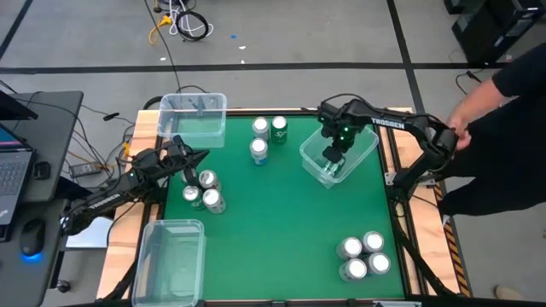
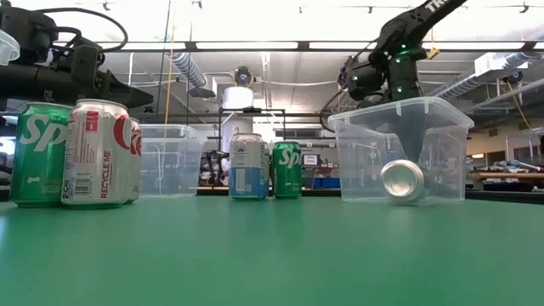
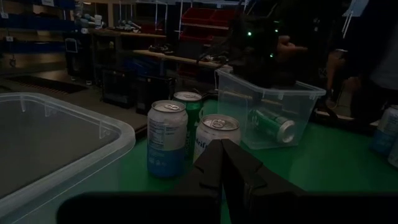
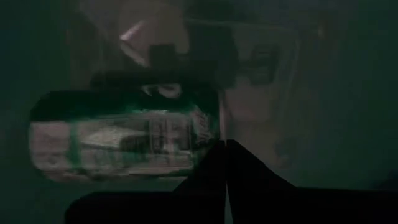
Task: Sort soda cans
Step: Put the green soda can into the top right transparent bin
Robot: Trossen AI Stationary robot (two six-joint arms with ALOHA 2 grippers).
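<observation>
A green soda can [image 1: 333, 168] lies on its side on the floor of the clear bin [image 1: 363, 141] at the far right; its silver end shows in the low view [image 2: 402, 180]. My right gripper [image 1: 335, 157] hangs shut over that bin, pointing down, with the can [image 4: 124, 140] below its fingertips [image 4: 227, 149] and apart from them. My left gripper [image 1: 198, 157] waits shut and level at the table's left [image 3: 224, 146]. Standing upright are three cans at the far middle [image 1: 260, 128], four at the left [image 1: 207, 181] and several at the near right [image 1: 363, 256].
Two more clear bins stand on the table's left side, one at the far corner [image 1: 192, 117] and one at the near corner [image 1: 171, 260]. A person [image 1: 499, 128] stands at the table's right edge, a hand [image 1: 461, 136] close to my right arm.
</observation>
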